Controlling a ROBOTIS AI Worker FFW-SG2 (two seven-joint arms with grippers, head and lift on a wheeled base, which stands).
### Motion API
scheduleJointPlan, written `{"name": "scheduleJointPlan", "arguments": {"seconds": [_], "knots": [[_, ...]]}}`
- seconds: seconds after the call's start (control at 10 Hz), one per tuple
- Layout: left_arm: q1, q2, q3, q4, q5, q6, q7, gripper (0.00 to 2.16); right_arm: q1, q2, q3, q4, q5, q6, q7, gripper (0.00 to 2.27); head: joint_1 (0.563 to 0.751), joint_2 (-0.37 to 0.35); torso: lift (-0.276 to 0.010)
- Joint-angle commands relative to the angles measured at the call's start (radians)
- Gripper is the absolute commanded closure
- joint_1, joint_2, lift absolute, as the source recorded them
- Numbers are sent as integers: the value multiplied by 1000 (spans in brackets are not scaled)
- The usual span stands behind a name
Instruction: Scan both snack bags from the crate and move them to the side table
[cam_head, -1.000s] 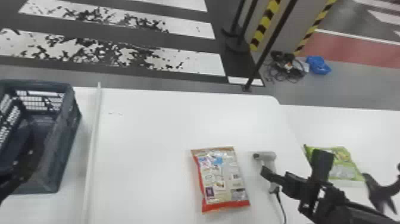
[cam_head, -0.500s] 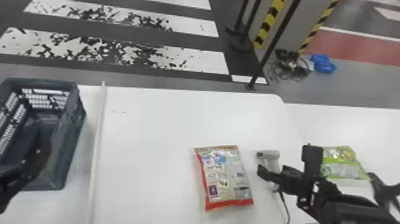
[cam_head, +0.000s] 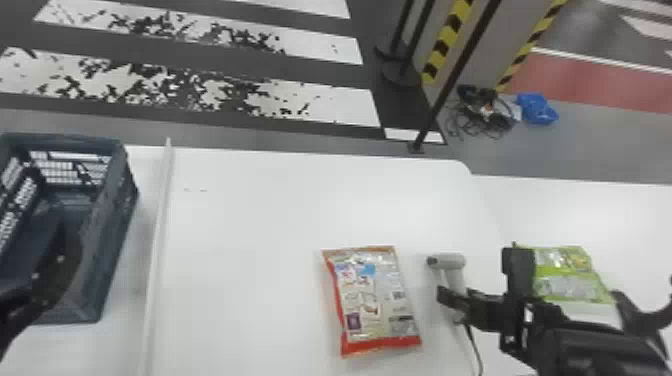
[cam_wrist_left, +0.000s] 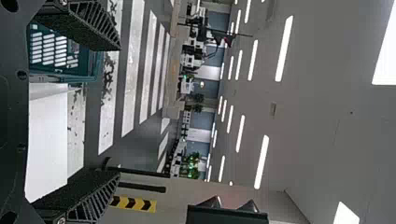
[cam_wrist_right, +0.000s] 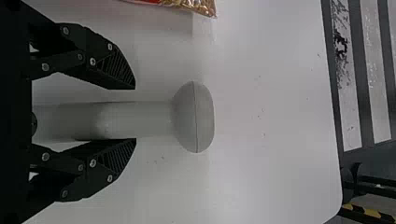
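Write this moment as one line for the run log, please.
right gripper: closing, at scanner handle | red-trimmed snack bag: on table | green snack bag: on side table | left gripper: open

White smooth surface (cam_head: 275, 210) with rounded far right corner. A straight, narrow white strip (cam_head: 159, 235) runs from the far edge; left of it sits a dark grey openwork plastic crate (cam_head: 115, 220). Toward the right edge: a silver, red-edged snack bag (cam_head: 375, 300), lying flat, and a pale grey handheld scanner (cam_head: 450, 261). Second white surface (cam_head: 590, 215), right: a green rectangular snack bag (cam_head: 572, 280).
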Motion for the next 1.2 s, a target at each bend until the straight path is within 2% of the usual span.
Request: {"name": "scheduleJointPlan", "arguments": {"seconds": [0.0,0.3,0.4,0.5,0.7,0.9,1.1], "knots": [[0,0,-3,-1,-2,0,0,36,0,-5,-1,3,0,-2,7,2236,695,-260,-29],[3,-2,-3,-6,-8,0,1,36,11,-6,-12,-9,-12,7,16,2240,695,-265,-29],[3,-2,-3,-6,-7,0,3,36,43,-3,-27,-65,-32,25,14,2240,695,-266,-29],[3,-2,-4,-4,-7,0,3,36,96,12,-53,-158,-61,44,5,2240,695,-268,-29],[-2,-2,-13,-4,-7,0,5,36,193,77,-86,-342,-112,102,-18,2240,695,-250,-29],[-6,3,-13,-6,-7,3,6,36,250,129,-109,-448,-133,185,-18,2240,695,-218,-29],[-6,9,-12,-4,-2,0,8,36,323,161,-121,-549,-147,252,-27,2240,695,-188,-29]]}}
